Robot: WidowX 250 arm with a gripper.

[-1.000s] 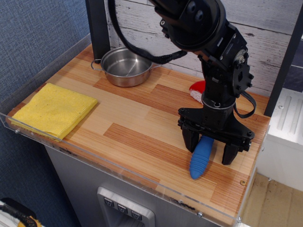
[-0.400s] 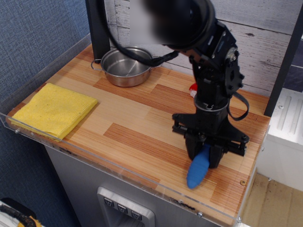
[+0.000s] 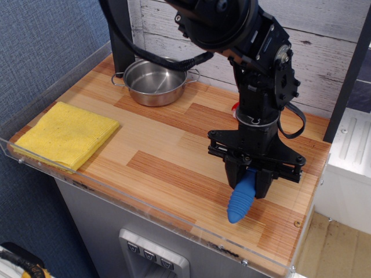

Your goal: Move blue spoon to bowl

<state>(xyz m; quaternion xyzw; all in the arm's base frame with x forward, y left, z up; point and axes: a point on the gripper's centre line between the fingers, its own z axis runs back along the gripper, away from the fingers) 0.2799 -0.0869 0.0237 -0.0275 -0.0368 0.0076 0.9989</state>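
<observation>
Now end effector (image 3: 248,184) around blue spoon (image 3: 240,200)

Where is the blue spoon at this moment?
The blue spoon is at the front right of the wooden table, clamped in the gripper, with its handle end pointing toward the front edge. It is far from the bowl at the back left.

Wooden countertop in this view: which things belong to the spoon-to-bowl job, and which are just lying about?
Job:
- thick ribbed blue-handled spoon, clamped in the black end effector
- round shiny stainless-steel bowl with loop handles, far left corner

Lying about:
- folded yellow cloth, left edge
- red and white object, mostly hidden behind the arm
</observation>
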